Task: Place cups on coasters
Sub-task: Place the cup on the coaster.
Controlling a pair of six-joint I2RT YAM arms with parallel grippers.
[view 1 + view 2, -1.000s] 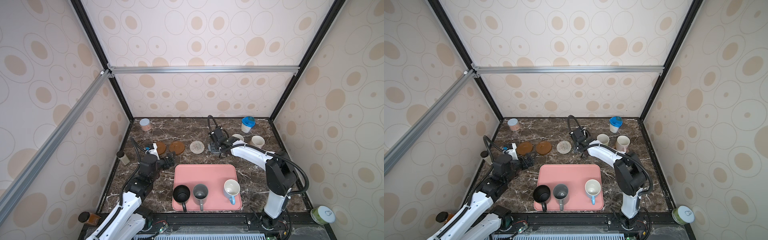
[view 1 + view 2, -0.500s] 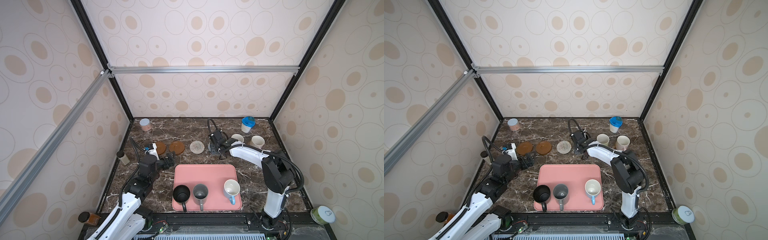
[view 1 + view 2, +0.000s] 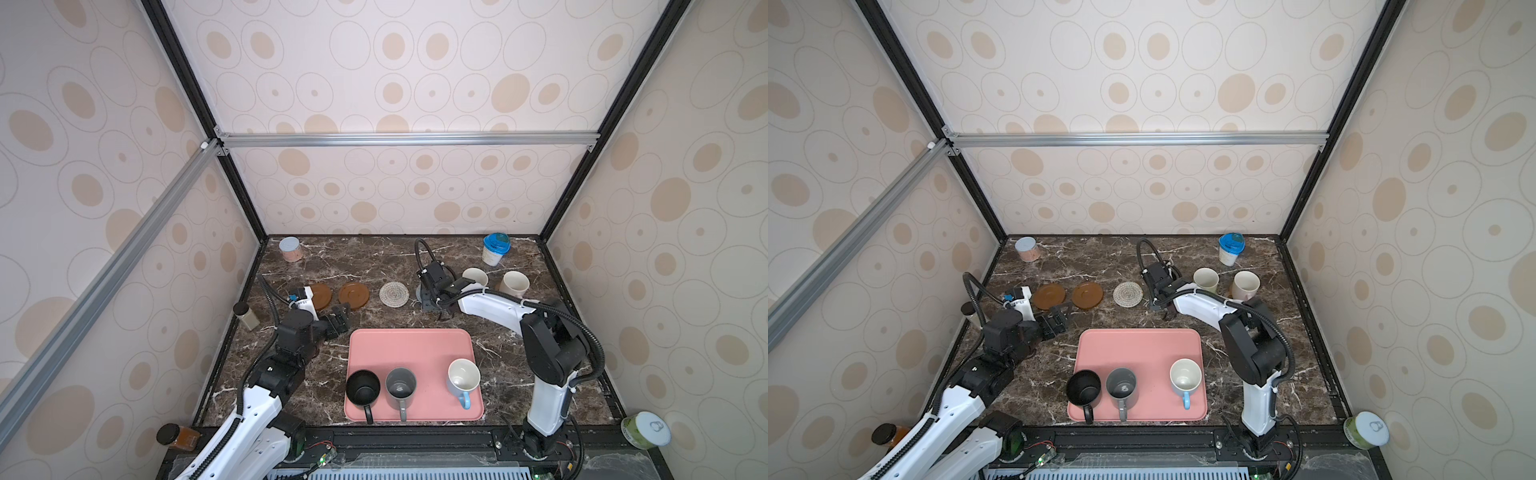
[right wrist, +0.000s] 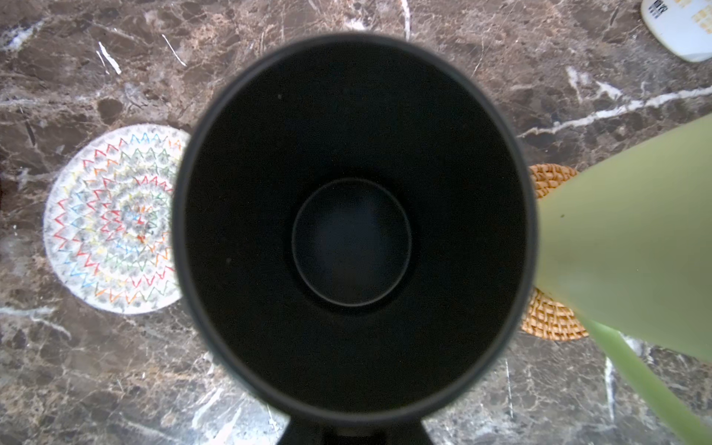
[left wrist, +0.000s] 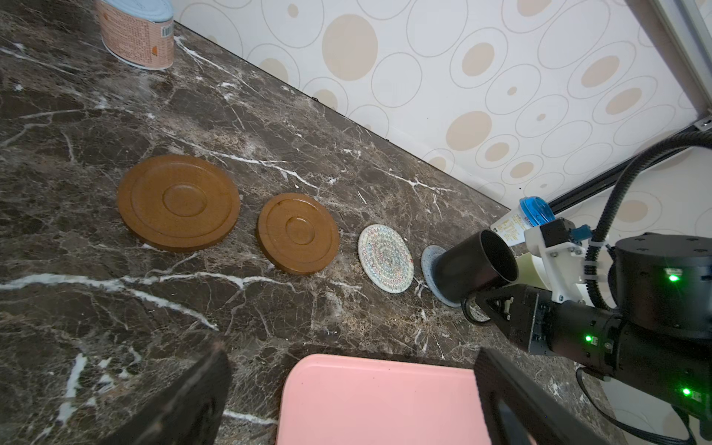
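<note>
Left wrist view: we find right gripper [image 5: 479, 304] clamped on black mug [image 5: 474, 269] over blue-grey coaster [image 5: 428, 266]. Rec. centring base pre-release. Left gripper [image 5: 352, 370] spread wide, empty.

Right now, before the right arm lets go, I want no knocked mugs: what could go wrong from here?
1. The right end effector is shut on the handle of the black mug at the blue-grey coaster; whether the base sits flat and centred is unclear, so release might tip it.
2. The light green mug on the rattan coaster stands close beside; opening or withdrawing could nudge it.
</note>
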